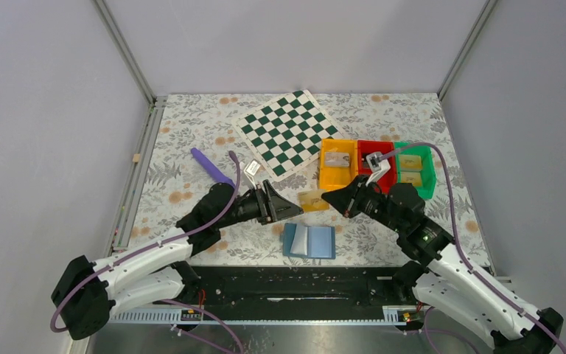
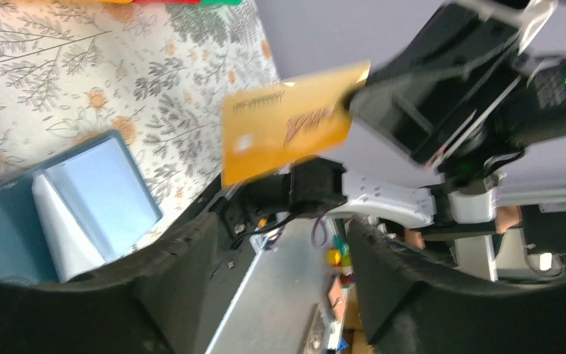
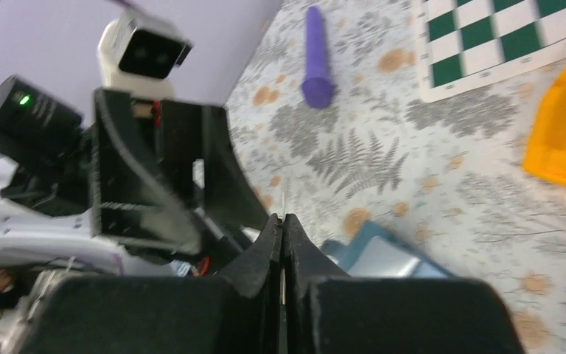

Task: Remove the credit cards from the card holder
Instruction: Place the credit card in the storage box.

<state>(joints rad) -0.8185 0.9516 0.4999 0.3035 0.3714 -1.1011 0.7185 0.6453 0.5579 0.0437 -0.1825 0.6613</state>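
Aloft, a card (image 2: 287, 125) is pinched by the right gripper (image 3: 281, 223), just ahead of the left gripper (image 2: 284, 221), seen open; the wallet (image 1: 309, 241) is seen below.

the top view looks down on the bench (image 1: 191, 118) from behind the arm bases (image 1: 81, 295) at the frame's bottom edge; both wrist views sit close, facing each other — all share the card holder (image 1: 309, 241).
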